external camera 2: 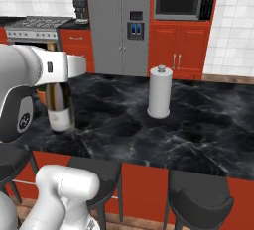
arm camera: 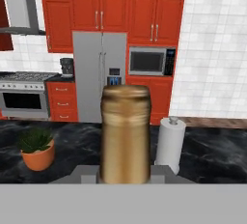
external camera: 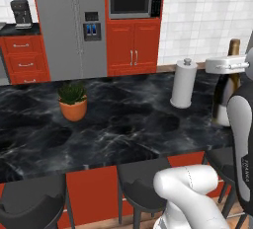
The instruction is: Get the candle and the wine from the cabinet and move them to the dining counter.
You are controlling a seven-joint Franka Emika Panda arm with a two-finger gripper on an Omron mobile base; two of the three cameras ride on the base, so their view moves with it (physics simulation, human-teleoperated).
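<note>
While fingers [arm camera: 87,174] clamp wine [arm camera: 125,133] neck, bottle hangs above dining counter [external camera: 123,119].

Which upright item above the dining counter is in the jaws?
The wine, dark bottle with gold-foil neck, held at the neck. The white paper-towel roll and potted plant stand free.

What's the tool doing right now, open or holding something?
Tool: closed on the wine bottle at its gold neck, bottle upright above the black counter.
</note>
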